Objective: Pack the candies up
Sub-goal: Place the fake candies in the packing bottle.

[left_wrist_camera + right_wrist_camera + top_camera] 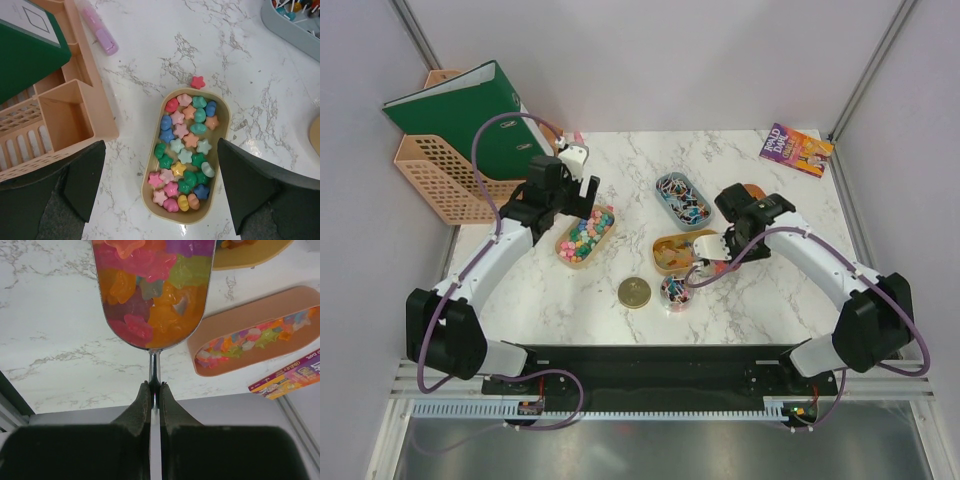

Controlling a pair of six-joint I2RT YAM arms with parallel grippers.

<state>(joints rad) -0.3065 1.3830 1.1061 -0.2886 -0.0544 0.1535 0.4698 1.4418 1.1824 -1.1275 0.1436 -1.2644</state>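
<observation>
On the white marble table [570, 295], small mixed-colour star-shaped candies [186, 150] are filling a tan oval plastic tray [146, 192].
The left gripper [160, 150] is hovering over it, fingers spread wide. The right gripper [154, 390] is pinching a silver metal scoop [154, 367] heaped with candies. One red candy [198, 81] is lying at the tray's twelve o'clock.
</observation>
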